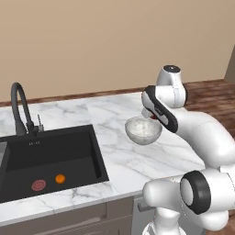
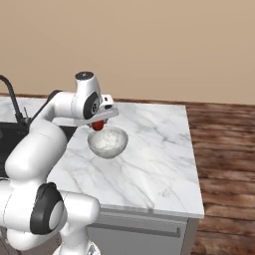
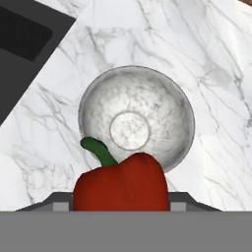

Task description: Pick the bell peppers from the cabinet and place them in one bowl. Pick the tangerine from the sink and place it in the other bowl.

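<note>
Red shiny bell pepper (image 3: 120,182) sits squeezed in our fingers (image 2: 98,124), right above the round white speckled bowl (image 3: 135,118) on the marble worktop (image 2: 149,159), so we can drop it in.

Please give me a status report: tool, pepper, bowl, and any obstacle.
Tool shut on red pepper, above white bowl. Bowl holds nothing yet. Tangerine lying in sink. Nothing between pepper and bowl.

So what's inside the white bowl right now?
Nothing yet. The white bowl shows a bare, glossy inside. A red bell pepper hangs just above its rim, held in the gripper; the pepper hides a bit of the near edge.
</note>
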You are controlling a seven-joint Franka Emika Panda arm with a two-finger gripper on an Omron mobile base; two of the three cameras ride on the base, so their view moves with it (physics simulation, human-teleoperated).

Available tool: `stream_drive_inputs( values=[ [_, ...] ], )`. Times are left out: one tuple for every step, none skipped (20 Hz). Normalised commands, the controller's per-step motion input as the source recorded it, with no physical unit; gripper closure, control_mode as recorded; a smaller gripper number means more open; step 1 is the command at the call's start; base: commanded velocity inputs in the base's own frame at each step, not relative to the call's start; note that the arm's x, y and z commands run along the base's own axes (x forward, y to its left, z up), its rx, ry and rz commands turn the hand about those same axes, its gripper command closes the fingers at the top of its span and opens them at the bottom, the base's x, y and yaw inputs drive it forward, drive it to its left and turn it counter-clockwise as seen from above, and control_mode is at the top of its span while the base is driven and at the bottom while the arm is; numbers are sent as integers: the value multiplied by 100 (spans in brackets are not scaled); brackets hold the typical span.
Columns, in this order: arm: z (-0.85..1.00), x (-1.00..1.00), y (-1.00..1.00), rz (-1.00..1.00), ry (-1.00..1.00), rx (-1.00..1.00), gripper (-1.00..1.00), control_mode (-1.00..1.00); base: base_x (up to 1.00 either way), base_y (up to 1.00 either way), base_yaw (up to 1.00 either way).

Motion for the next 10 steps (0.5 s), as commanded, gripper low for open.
stream_drive_inputs(
  values=[
    [-27,6,-21,-7,0,0,100,-100,0,0,0],
    [-21,6,-14,-7,1,0,100,-100,0,0,0],
    [-21,11,-11,-7,3,0,100,-100,0,0,0],
    [-24,14,-6,-6,4,0,100,-100,0,0,0],
    [-22,16,-3,-5,4,0,100,-100,0,0,0],
    [-21,14,0,-5,4,0,100,-100,0,0,0],
    [-21,15,0,-5,4,0,100,-100,0,0,0],
    [-19,17,0,-5,4,0,100,-100,0,0,0],
    [-15,17,0,-4,4,0,100,-100,0,0,0],
    [-13,18,0,-3,3,0,100,-100,0,0,0]
  ],
)
